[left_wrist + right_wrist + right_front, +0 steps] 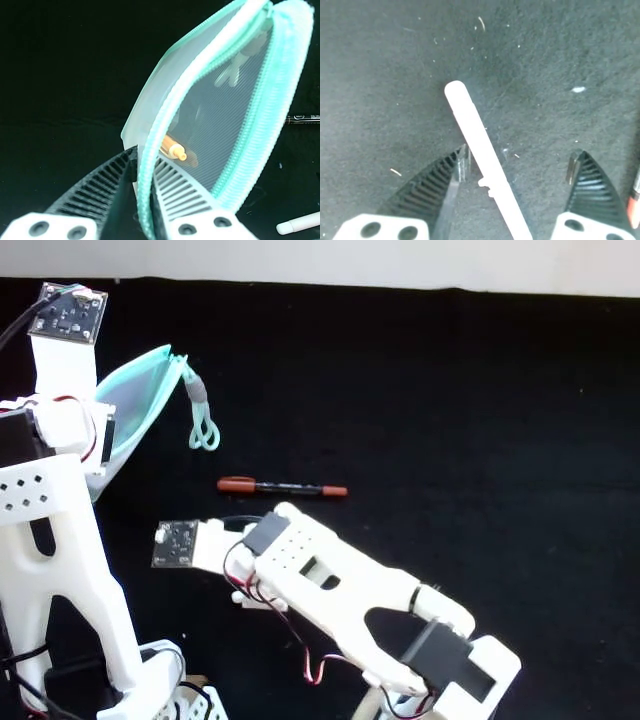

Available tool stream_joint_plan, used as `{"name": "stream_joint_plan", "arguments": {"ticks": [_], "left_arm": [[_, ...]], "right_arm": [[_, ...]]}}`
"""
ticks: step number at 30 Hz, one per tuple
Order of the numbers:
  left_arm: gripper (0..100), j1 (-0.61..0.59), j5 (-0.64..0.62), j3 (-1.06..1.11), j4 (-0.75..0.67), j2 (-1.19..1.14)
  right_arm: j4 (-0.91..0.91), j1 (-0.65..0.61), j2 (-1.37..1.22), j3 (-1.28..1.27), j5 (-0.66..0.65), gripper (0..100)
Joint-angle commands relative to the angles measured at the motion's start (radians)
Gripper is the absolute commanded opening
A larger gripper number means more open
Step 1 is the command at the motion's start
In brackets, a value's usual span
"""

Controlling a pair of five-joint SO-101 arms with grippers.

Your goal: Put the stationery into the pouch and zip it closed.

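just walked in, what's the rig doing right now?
The left gripper is clamped on the rim of the teal mesh pouch, whose zip is open; a tan-tipped pen lies inside. The right gripper is low over the black table, jaws open on either side of a white pen, not closed on it. A red-capped marker lies out on the table.
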State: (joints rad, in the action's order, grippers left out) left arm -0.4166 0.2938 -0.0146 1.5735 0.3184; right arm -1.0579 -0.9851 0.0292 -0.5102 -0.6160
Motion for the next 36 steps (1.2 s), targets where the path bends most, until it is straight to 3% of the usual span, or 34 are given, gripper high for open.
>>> {"name": "stream_joint_plan", "arguments": {"ticks": [1,14,17,20,21,28,36], "left_arm": [[1,0.008,-0.005,0.007,0.002,-0.008],[1,0.008,-0.008,0.007,0.002,-0.008],[1,0.008,-0.008,0.007,0.002,-0.008],[1,0.008,-0.008,0.007,0.002,-0.008],[1,0.008,-0.008,0.007,0.002,-0.008],[1,0.008,-0.008,0.007,0.002,-0.008],[1,0.01,-0.008,0.007,0.002,-0.008]], "right_arm": [[0.041,-0.005,0.03,-0.015,-0.012,31.0],[0.203,-0.013,-0.047,-0.113,-0.018,28.6],[0.206,-0.03,-0.087,-0.101,-0.017,18.3],[0.205,-0.031,-0.093,-0.068,-0.009,0.6],[0.205,-0.027,-0.093,-0.059,0.008,0.5],[0.197,0.153,-0.071,0.151,0.166,0.6],[0.176,0.414,0.16,0.495,0.605,0.6]]}}
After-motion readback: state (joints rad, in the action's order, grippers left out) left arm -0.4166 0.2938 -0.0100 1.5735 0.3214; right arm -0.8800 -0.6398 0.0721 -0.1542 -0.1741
